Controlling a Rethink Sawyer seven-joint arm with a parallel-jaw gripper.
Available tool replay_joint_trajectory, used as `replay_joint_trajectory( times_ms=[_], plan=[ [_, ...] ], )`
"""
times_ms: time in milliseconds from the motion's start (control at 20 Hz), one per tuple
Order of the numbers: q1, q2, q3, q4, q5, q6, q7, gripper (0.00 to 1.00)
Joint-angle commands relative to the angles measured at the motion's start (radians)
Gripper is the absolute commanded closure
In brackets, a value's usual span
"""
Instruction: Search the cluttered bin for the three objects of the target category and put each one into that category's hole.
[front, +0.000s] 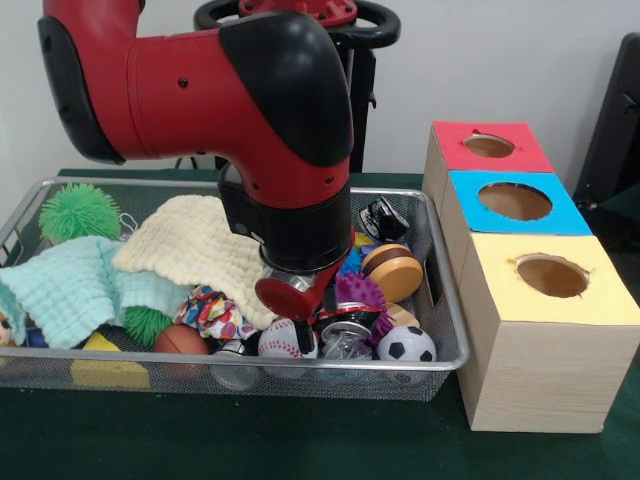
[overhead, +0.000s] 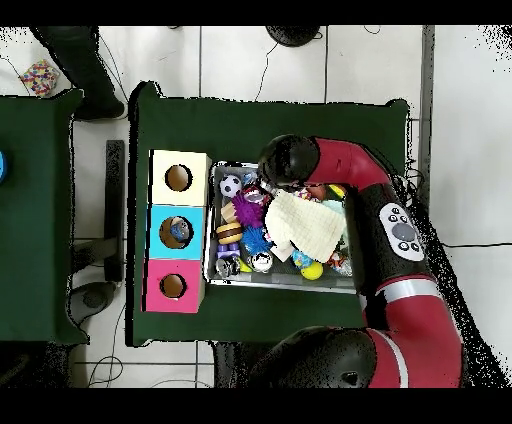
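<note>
Nearest you was the wire bin (front: 440, 355) on the green table (front: 300, 440), front edge packed with a soccer ball (front: 406, 344), a baseball (front: 287, 338) and a brown football (front: 181, 339). Cream cloth (front: 200, 245) and mint cloth (front: 70, 285) covered the middle and left. The arm's wrist (front: 295, 290) sat low over the balls; can't tell if the gripper was wide or holding anything. Wooden box (front: 530, 370) beside the bin had red (front: 489, 146), blue (front: 515, 201) and yellow (front: 551, 275) holes. White wall behind, tiled floor (overhead: 465, 120).
</note>
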Motion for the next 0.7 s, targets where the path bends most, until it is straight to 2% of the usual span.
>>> replay_joint_trajectory(
  times_ms=[50,500,600,700],
  plan=[
    [-0.055,-0.001,0.088,0.005,-0.071,0.126,-0.287,0.0],
    [-0.06,-0.011,0.109,0.012,-0.09,0.155,-0.287,0.0],
    [-0.061,-0.017,0.109,0.015,-0.084,0.154,-0.261,0.0],
    [-0.063,-0.022,0.1,0.016,-0.065,0.139,-0.192,0.0]
  ],
)
